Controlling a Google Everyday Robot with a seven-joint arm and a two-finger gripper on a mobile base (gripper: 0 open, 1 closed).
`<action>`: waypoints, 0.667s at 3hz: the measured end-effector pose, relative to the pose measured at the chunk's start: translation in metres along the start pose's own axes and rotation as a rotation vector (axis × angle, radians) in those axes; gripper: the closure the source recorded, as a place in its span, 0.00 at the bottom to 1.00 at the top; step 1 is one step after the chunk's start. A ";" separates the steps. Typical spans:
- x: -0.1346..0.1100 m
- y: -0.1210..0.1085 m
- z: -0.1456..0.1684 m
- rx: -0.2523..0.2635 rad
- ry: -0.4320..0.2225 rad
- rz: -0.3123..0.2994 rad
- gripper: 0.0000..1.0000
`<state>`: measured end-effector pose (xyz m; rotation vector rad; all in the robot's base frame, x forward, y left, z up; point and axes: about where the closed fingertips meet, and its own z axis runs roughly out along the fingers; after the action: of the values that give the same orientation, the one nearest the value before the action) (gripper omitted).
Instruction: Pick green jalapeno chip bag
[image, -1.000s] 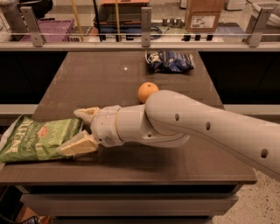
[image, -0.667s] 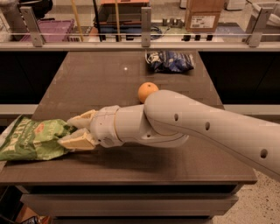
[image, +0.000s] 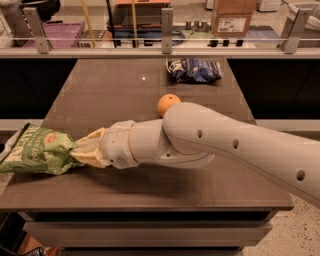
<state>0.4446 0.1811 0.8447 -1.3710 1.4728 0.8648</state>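
A: Green and crinkly, the chip bag (image: 37, 150) lies at the left edge of the worktop (image: 110, 95), its outer end hanging over the side.
B: We see the tool (image: 77, 150) at its right end, pinching the crumpled edge between its fingers. We think it reaches in low and sideways because the bag lies flat.
A: The arm (image: 200, 140) crosses the front, so the orange (image: 168, 104) just behind it and the blue bag (image: 194, 70) at the back are clear of the grip.
B: The worktop is dark, smooth brown. Beyond it we see a rail (image: 100, 50), a cardboard box (image: 231, 20) and, at right, speckled floor (image: 300, 235).
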 end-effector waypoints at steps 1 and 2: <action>-0.004 0.000 -0.001 -0.012 -0.006 -0.003 1.00; -0.011 -0.003 -0.004 -0.028 -0.022 -0.007 1.00</action>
<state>0.4467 0.1805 0.8569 -1.3820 1.4436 0.8966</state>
